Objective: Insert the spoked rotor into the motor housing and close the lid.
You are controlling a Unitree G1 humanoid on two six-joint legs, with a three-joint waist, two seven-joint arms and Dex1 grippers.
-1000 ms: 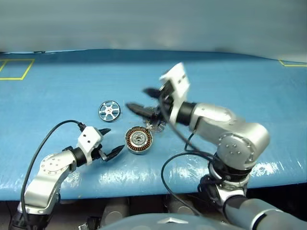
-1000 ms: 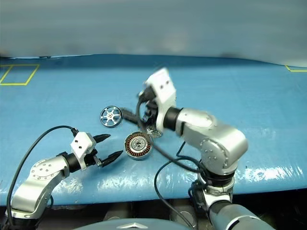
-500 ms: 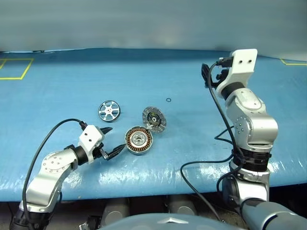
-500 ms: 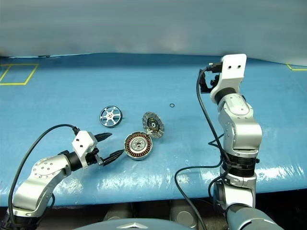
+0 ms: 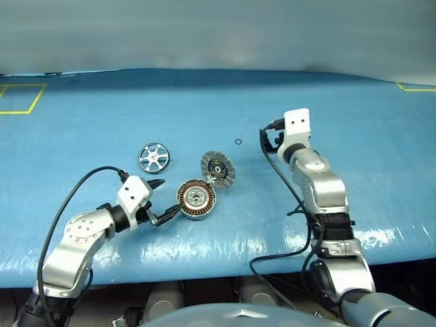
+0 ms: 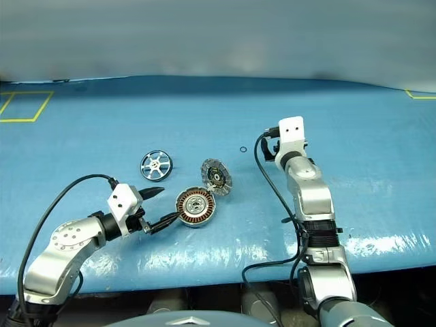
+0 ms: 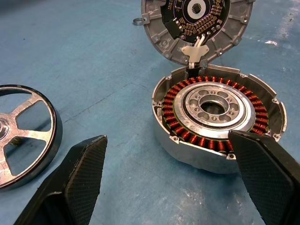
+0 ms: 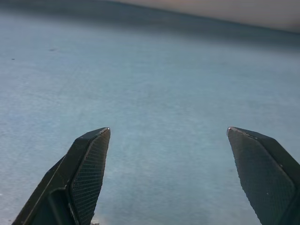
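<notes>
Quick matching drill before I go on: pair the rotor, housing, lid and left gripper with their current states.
Things:
1. spoked rotor
2. motor housing
3. lid
4. left gripper

States:
A. propped up open on its hinge, inner face showing
B. lying flat on the blue table, apart from the other parts
C. open, fingertips beside the housing
D. copper windings exposed, nothing inserted

Pairs: 1-B, 2-D, 3-A, 4-C

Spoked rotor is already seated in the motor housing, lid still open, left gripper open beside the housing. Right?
Not quite. The spoked rotor still lies on the blue table, apart from the motor housing, as the left eye view shows. The rest holds: the lid stands open and the left gripper is open beside the housing.
</notes>
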